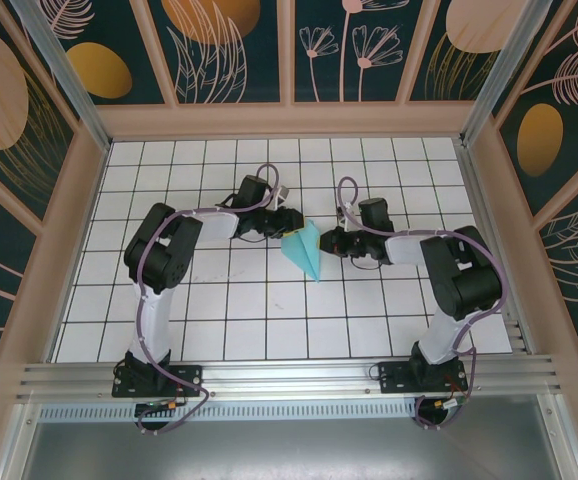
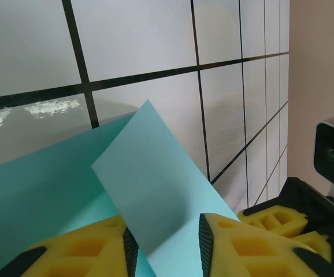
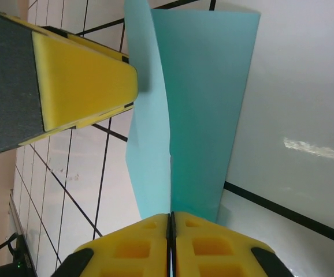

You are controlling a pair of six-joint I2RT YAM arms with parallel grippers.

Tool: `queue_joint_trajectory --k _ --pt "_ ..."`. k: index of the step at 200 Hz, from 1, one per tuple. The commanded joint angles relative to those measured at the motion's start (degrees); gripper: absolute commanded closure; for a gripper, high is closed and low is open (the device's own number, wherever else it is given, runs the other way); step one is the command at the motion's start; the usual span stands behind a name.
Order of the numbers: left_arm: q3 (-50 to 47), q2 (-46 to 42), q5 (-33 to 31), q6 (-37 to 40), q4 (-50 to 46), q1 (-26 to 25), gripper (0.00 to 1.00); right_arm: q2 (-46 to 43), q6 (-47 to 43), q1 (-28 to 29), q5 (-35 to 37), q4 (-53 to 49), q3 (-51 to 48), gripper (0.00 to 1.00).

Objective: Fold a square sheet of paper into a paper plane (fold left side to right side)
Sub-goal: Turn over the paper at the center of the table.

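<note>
Paper (image 1: 304,250) sat mid-worktop (image 1: 169,310) between the two arms, a narrow pointed shape with its tip toward the near edge. Right fingers (image 3: 213,248) were pressed together with the paper running in at their seam, so clamped on it. My read: they pinned one side so the sheet wouldn't slide while the other side was worked.

Left fingers (image 2: 86,254) were apart, one on either side of a raised flap (image 2: 149,184), and not squeezing it as far as the wrist view showed. The flap stood tilted off the rest of the sheet, which lay flat under it. Likely the left side was being carried over to the right; crease not yet pressed down. From the right wrist, one left finger (image 3: 80,75) sat just beside the lifted flap's edge. Touching or not, can't tell.

Pose: left arm (image 1: 159,250) had its elbow folded back left, forearm reaching right, wrist low at the paper's top-left. Right arm (image 1: 459,270) mirrored it, elbow out right, forearm reaching left, wrist low at the paper's right side. Both sets of fingers slanted down toward the worktop, facing each other across the paper.
</note>
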Motion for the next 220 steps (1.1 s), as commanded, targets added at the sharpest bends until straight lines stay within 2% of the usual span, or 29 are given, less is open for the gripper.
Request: queue_joint_trajectory --k 1,31,68,80,97,111,156,177,220 --pt "1.61 0.36 1.10 0.50 -0.07 -0.27 0.71 -3.25 -0.24 -0.94 -1.15 1.64 -1.10 0.83" --pt "1.75 -0.47 0.99 0.70 -0.36 -0.27 0.81 -7.33 -1.21 -2.31 0.48 -0.79 -1.99 0.68" --pt "2.58 -2.79 1.01 0.72 -0.88 -0.27 0.91 -13.73 0.07 -5.20 -0.44 0.51 -6.70 0.41" --pt "2.83 -4.52 1.04 0.67 -1.01 -0.27 0.92 -15.39 2.18 -5.93 -3.36 4.41 -9.14 0.31" --pt "3.57 -7.61 0.70 0.83 -1.62 -0.27 0.92 -17.59 8.30 -6.97 -8.99 15.13 -13.74 0.12" --pt "4.43 -10.19 0.14 1.13 -2.76 -0.21 0.92 -18.51 11.98 -7.35 -12.36 20.82 -15.50 0.02" --pt "4.82 -16.66 2.84 -1.78 0.09 -0.25 0.92 -19.53 18.84 -6.93 -21.05 32.91 -16.59 0.01" --pt "4.12 -18.64 4.75 -4.38 3.10 -0.24 0.91 -18.97 21.23 -6.48 -22.63 37.78 -16.49 0.01" --pt "1.45 -20.66 9.40 -10.87 11.29 -0.27 0.90 -17.69 23.29 -3.75 -22.74 40.87 -13.91 0.01"
